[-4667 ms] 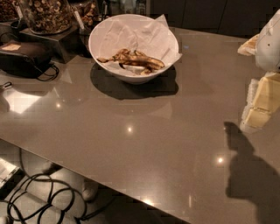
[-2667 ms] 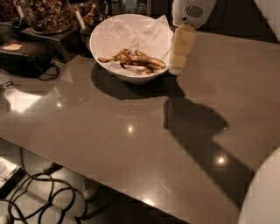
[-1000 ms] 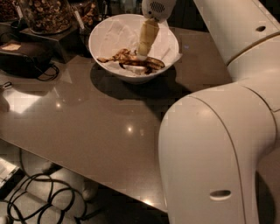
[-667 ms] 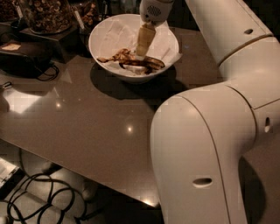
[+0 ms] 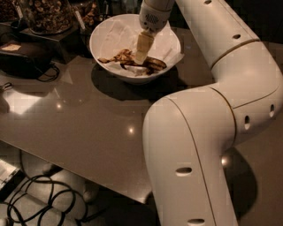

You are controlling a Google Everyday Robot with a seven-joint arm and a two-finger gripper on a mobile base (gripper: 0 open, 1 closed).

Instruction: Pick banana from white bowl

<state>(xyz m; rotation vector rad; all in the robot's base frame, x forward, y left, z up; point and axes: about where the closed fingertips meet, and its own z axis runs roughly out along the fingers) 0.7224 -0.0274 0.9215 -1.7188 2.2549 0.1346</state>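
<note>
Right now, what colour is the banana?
The banana is yellow-brown with dark blotches, clearest in the camera view; the pincer is right over it inside the white bowl.

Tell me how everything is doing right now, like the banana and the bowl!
banana: limp, lying in the bowl.
bowl: upright on the table.
gripper: reaching into the bowl, tip at the banana.
jar: upright, holding brown snacks.

The arm is glossy cream-white, in fat rounded segments with thin dark joint seams, small oval recesses and what may be a dotted vent at the wrist, ending in a pale yellow gripper inside the white bowl.
</note>
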